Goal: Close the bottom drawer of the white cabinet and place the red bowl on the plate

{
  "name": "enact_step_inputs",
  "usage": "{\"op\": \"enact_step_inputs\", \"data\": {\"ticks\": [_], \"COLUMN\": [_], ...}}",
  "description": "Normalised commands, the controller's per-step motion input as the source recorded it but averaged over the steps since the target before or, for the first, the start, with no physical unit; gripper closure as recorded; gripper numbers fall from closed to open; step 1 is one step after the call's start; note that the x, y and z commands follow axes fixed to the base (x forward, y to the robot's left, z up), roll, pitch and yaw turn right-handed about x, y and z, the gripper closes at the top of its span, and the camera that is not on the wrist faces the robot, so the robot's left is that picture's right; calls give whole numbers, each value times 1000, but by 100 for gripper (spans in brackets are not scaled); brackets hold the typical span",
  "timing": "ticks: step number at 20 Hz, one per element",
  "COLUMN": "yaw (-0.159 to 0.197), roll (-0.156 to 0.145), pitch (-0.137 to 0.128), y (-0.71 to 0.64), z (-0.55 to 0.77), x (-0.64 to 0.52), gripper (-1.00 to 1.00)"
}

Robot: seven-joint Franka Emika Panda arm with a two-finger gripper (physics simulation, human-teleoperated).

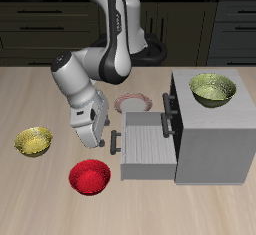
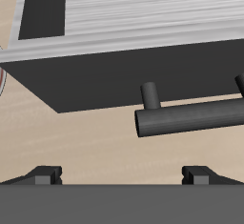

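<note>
The white cabinet (image 1: 212,139) stands beside my arm. Its bottom drawer (image 1: 146,141) is pulled far out, its dark bar handle (image 1: 114,142) facing my gripper (image 1: 101,141). The gripper is open and empty, just in front of that handle without touching it. In the wrist view the handle (image 2: 191,119) juts from the drawer front (image 2: 114,75), close ahead of my spread fingertips (image 2: 43,175). The red bowl (image 1: 89,176) sits on the table near the front edge, below the gripper. The plate (image 1: 133,103) lies farther back, beside the cabinet and behind the open drawer.
One yellow-green bowl (image 1: 33,140) sits on the table on the far side of my arm from the cabinet. A second yellow-green bowl (image 1: 213,89) rests on top of the cabinet. The upper drawer's handle (image 1: 167,113) sits above the open drawer.
</note>
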Motion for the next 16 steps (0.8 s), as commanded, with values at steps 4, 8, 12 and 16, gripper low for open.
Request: {"op": "enact_step_inputs", "data": {"ticks": [4,8,12,16], "yaw": [-15,-23,0,-1], "roll": [3,17,9,4], "pitch": [19,26,8,-18], "y": [34,149,44,22], "z": [-182,-299,-47,-19], "x": [31,18,-40,12], "gripper": [-100,-100,-100,-100]}}
